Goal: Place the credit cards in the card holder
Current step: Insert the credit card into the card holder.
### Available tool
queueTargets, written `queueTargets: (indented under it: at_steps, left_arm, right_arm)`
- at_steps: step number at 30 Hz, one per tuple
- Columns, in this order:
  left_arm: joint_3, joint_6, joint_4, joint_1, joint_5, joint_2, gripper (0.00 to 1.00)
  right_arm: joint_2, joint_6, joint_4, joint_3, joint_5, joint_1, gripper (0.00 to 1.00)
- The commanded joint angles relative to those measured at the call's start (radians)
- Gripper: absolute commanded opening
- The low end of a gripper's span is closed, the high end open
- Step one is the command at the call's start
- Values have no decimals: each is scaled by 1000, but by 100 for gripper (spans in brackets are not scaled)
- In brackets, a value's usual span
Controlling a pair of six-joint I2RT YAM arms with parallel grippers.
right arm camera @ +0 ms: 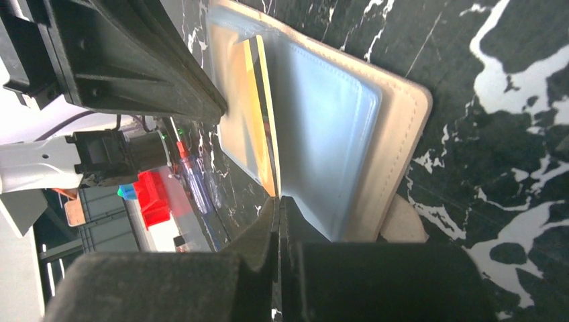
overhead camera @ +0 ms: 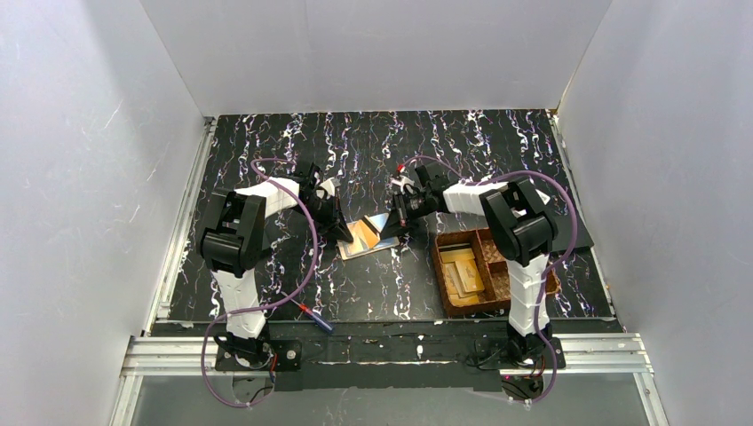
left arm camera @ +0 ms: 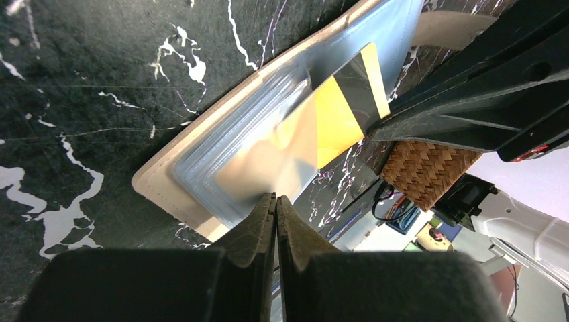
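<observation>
The card holder (overhead camera: 364,240) lies open mid-table, showing its tan lining (left arm camera: 168,181) and clear sleeves (right arm camera: 322,121). My left gripper (overhead camera: 344,232) is shut on the edge of a clear sleeve (left arm camera: 276,199) and holds it up. My right gripper (overhead camera: 397,229) is shut on the edge of a gold credit card with a dark stripe (left arm camera: 335,117), and the card stands partly inside a sleeve (right arm camera: 248,114). The right gripper's fingers (left arm camera: 463,100) show in the left wrist view. More tan credit cards (overhead camera: 463,271) lie in the basket.
A brown woven divided basket (overhead camera: 441,266) stands right of the holder, by the right arm. A blue-and-red-handled screwdriver (overhead camera: 315,317) lies near the front edge by the left arm. A flat black sheet (overhead camera: 573,226) lies at the right wall. White walls enclose the table.
</observation>
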Motion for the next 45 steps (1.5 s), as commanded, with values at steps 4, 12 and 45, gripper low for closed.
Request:
queueTargets:
  at_steps: [4, 12, 45]
  left_arm:
    - [-24, 27, -15, 1, -35, 10, 2]
    - [-26, 23, -13, 1, -35, 7, 2]
    - [-70, -10, -57, 72, -77, -108, 16]
  right_arm:
    - [-1, 99, 193, -33, 28, 5, 1]
    - [-4, 151, 255, -71, 31, 29, 1]
    - [38, -129, -165, 262, 215, 60, 44]
